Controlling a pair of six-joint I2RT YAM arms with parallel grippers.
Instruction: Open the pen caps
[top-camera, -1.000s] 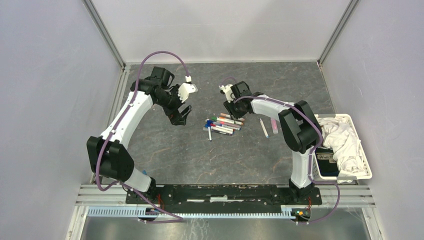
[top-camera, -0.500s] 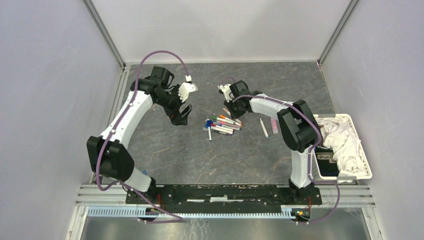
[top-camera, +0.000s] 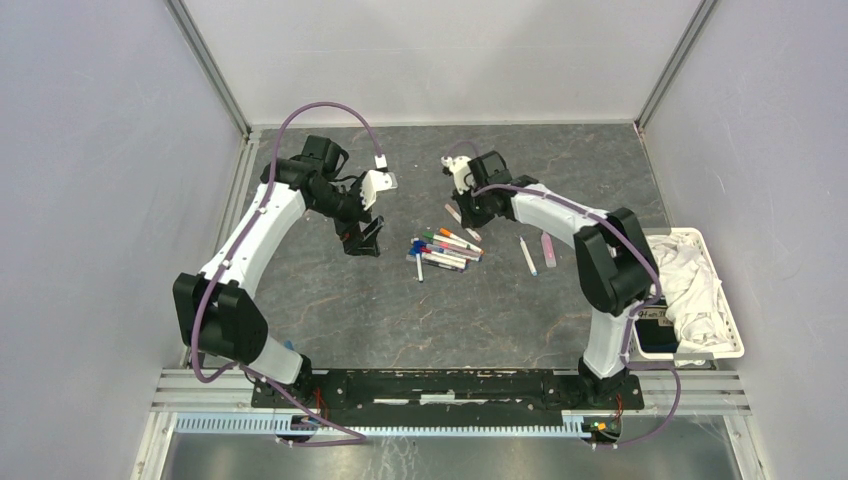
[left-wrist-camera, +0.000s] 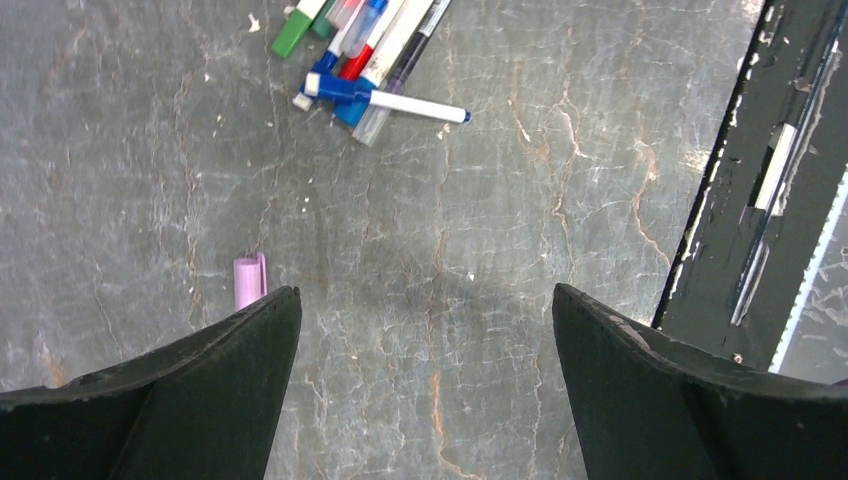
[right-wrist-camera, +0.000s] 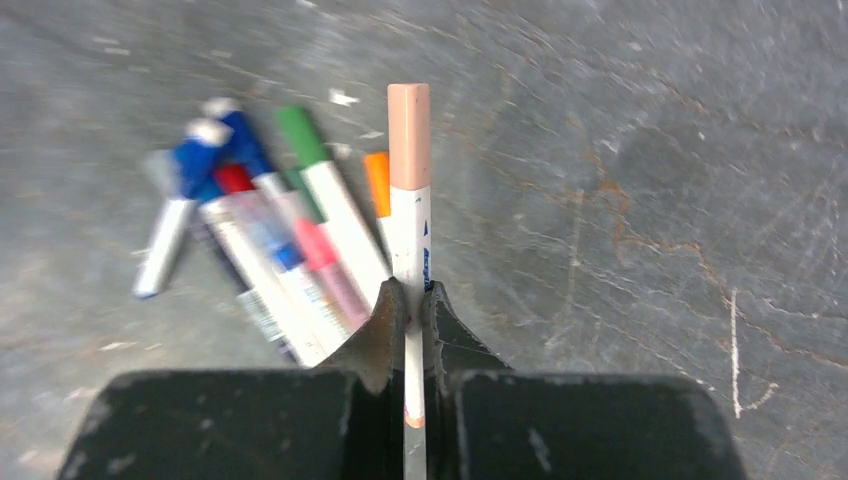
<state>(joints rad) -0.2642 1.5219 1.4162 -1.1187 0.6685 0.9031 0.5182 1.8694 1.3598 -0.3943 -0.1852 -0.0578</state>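
Note:
A pile of pens (top-camera: 446, 248) with white barrels and coloured caps lies mid-table; it also shows in the left wrist view (left-wrist-camera: 365, 45) and the right wrist view (right-wrist-camera: 270, 250). My right gripper (top-camera: 468, 208) is just behind the pile. It (right-wrist-camera: 414, 295) is shut on the white barrel of a pen with a peach cap (right-wrist-camera: 409, 135), held above the table. My left gripper (top-camera: 362, 238), left of the pile, is open and empty (left-wrist-camera: 425, 300). A loose lilac cap (left-wrist-camera: 249, 281) lies by its left finger. A single pen (top-camera: 527, 256) and a pink tube (top-camera: 548, 250) lie right of the pile.
A white basket (top-camera: 737, 340) holding a white cloth (top-camera: 690, 285) stands at the right table edge. The black base rail (left-wrist-camera: 780, 170) runs along the near edge. Grey walls and metal frame posts enclose the table.
My right gripper has lifted away from the pile toward the back with the peach-capped pen in it. My left gripper has shifted slightly and turned.

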